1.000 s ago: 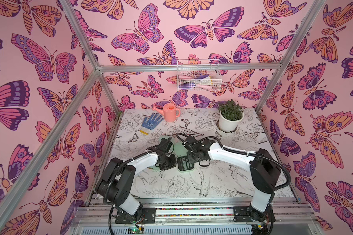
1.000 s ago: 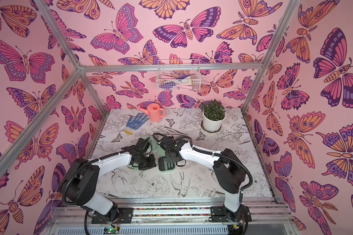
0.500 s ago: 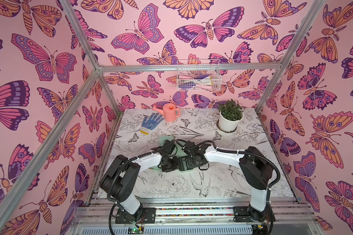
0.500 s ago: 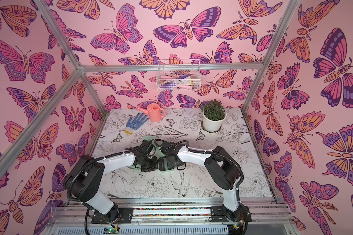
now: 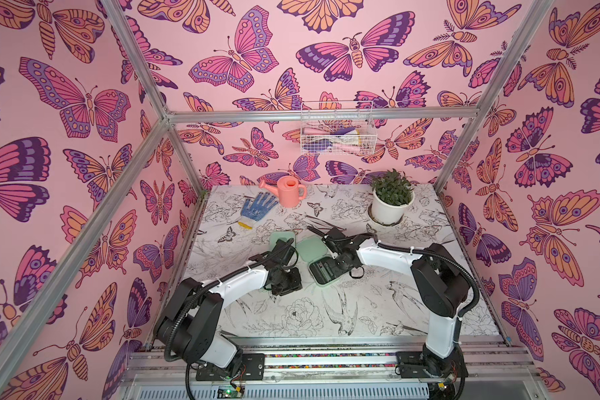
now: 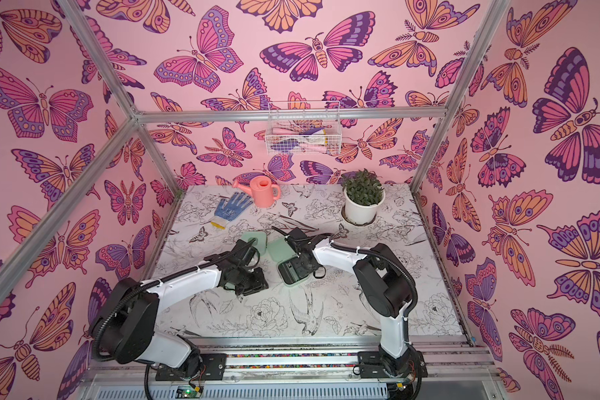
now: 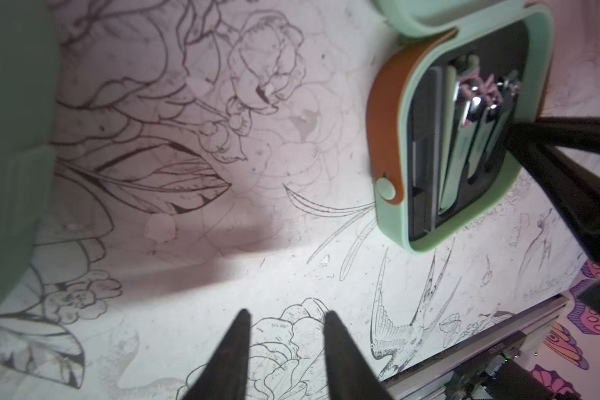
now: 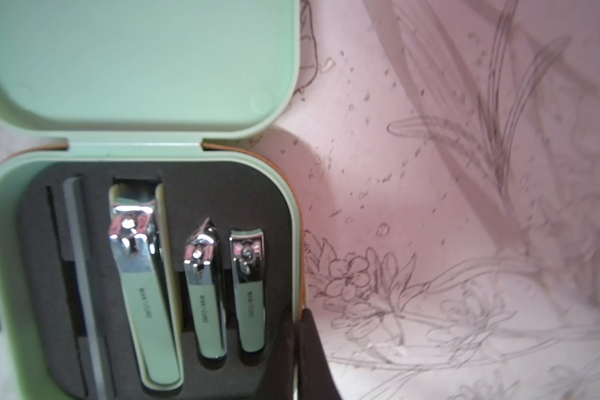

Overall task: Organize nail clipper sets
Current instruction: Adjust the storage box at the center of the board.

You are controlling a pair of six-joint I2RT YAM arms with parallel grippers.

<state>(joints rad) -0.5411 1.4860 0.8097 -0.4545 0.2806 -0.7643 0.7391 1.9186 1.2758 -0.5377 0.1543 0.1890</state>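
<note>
- pink butterfly walls; table (image 5: 326,311) covered in a black-and-white flower and bird print.
- open case (image 8: 136,150) seen mid-table in both top views, lid (image 5: 309,248) swung back toward the rear, orange strap (image 7: 385,121) along one side wall.
- black tray filled: large clipper (image 8: 146,304), middle clipper (image 8: 205,304) and small clipper (image 8: 252,311) laid side by side, grey file (image 8: 84,294) in the outer slot.
- right gripper (image 8: 307,320): jaws together, nothing seen between them; tip placed at the open case's rim, just beside the small clipper.
- left gripper (image 7: 286,313): jaws apart, nothing between them, held over bare print near the open case, not touching it.
- second case (image 5: 282,238) shows only its green top, just behind the left arm, near the open lid.
- third case (image 7: 11,138) noted only as a green blur at the edge of the left wrist view.
- watering can (image 5: 290,191), glove (image 5: 257,209) and potted plant (image 5: 392,199) at the rear; wire basket (image 5: 336,135) on the back wall.
</note>
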